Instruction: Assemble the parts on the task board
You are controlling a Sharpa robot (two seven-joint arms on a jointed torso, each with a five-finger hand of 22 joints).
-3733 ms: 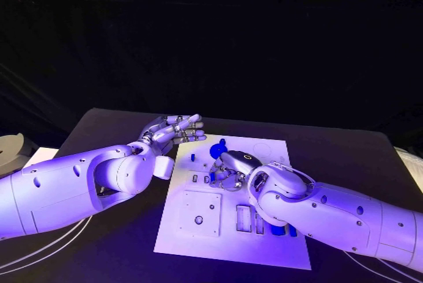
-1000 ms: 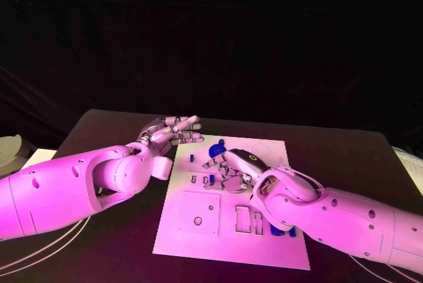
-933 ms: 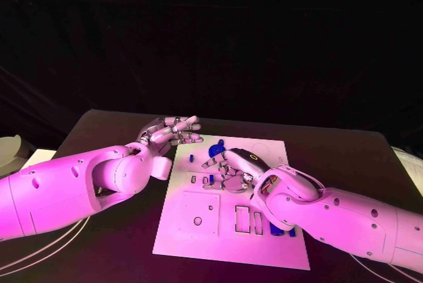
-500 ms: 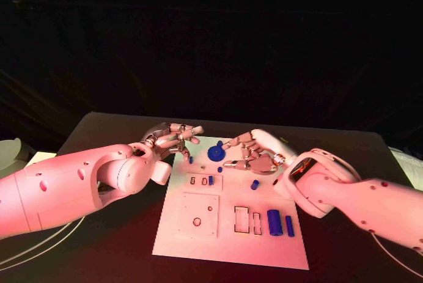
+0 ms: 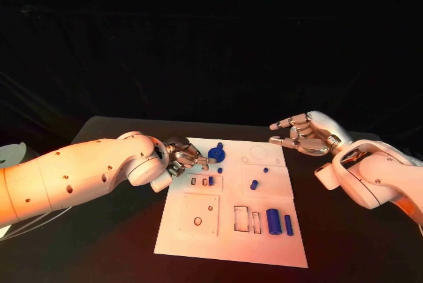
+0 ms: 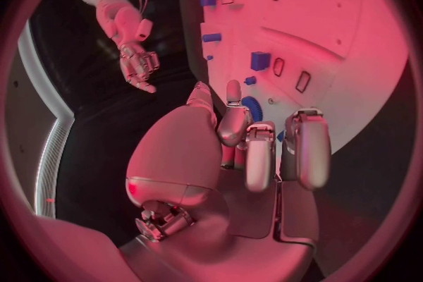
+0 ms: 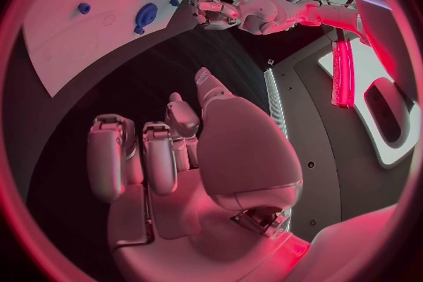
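Note:
The white task board (image 5: 225, 237) lies mid-table. A round blue disc (image 5: 216, 153) stands near its far left corner, with a small blue piece (image 5: 219, 170) just in front. My left hand (image 5: 183, 156) hovers at the board's left edge, its fingertips (image 6: 233, 93) close beside the disc (image 6: 254, 108), nothing in its grasp. A short blue peg (image 5: 253, 185) lies mid-board, and two blue cylinders (image 5: 279, 222) lie near the right edge. My right hand (image 5: 304, 136) is raised off the board to the right, fingers apart and empty. In the right wrist view, the right hand (image 7: 176, 155) is far from the disc (image 7: 145, 14).
Recessed slots (image 5: 247, 219) and a square plate (image 5: 201, 214) mark the board's near half. A tiny blue piece (image 5: 265, 170) sits on the right half. A white object (image 5: 9, 151) stands at the table's far left. The black table (image 5: 106, 234) surrounds the board.
My right hand has lifted off the middle of the board and drawn back to the right, empty. My left hand has moved to the board's edge beside the blue disc.

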